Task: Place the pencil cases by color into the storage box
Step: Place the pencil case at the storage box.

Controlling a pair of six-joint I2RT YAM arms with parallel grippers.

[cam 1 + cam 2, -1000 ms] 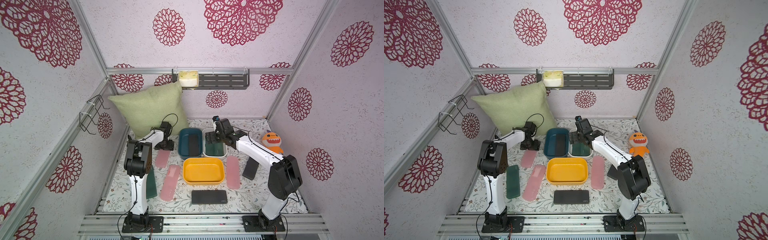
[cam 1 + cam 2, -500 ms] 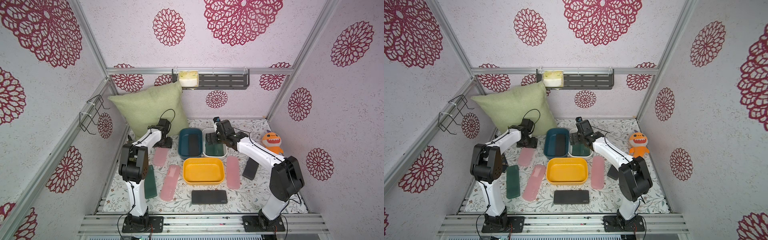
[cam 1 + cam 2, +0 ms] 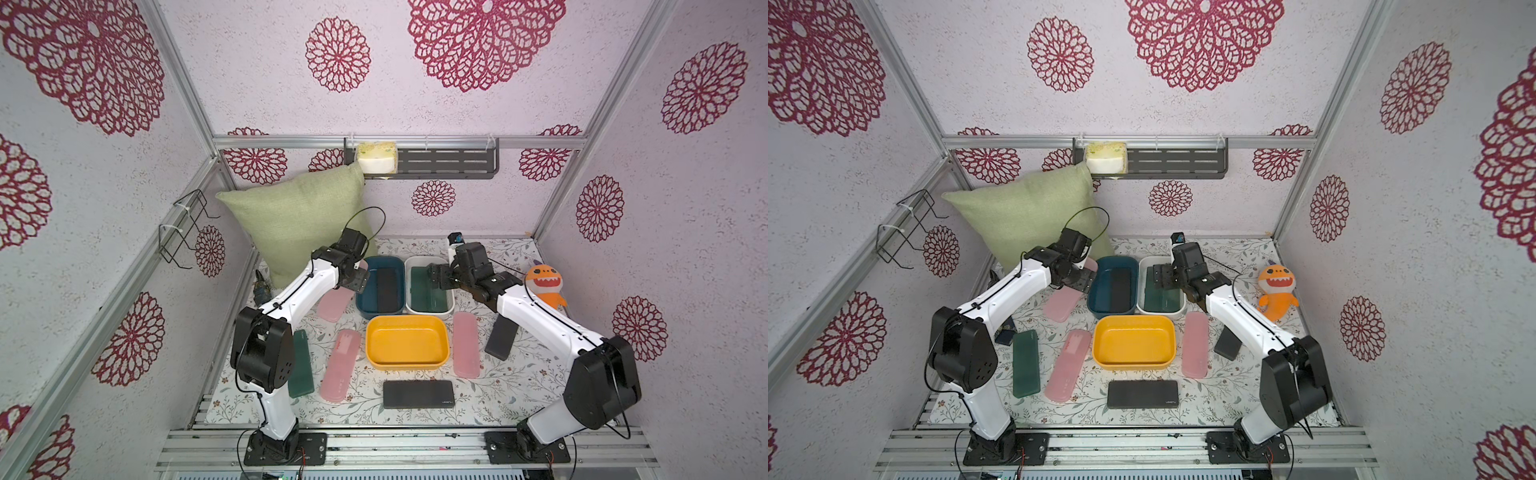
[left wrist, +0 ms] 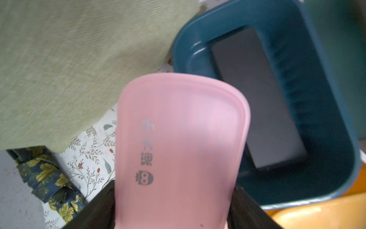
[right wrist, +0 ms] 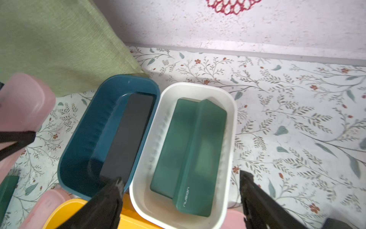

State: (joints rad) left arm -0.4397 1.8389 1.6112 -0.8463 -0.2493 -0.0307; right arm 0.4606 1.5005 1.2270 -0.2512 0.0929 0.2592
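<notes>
Beside the blue bin (image 3: 384,262), on the side toward the green pillow (image 3: 299,220), a pink pencil case (image 4: 178,148) was clamped across its width between the black fingers (image 4: 99,208) of the left gripper (image 3: 355,283). Its rounded free end pointed toward the pillow; whether the other end touched the table (image 3: 519,390) could not be told. The left arm (image 3: 299,295) stretched from its front base toward the rear, its wrist bent down over the case.

Inside the blue bin lay one black case (image 3: 387,289). The white bin (image 3: 430,315), touching it, held two green cases (image 5: 168,146), one tilted on the other. The right gripper (image 5: 181,176) hovered above the white bin's near end with its jaws well apart and nothing between them. The right arm (image 3: 540,320) reached rearward and inward from its own base.

The yellow bin (image 3: 407,361) stood just in front of the pair. Loose on the table lay two more pink cases (image 3: 340,365) (image 3: 466,351) on either side of the yellow bin. A black one (image 3: 417,394) lay in front of it and another black one (image 3: 502,340) partly under the right arm. A green one (image 3: 303,370) lay by the left arm's elbow.
</notes>
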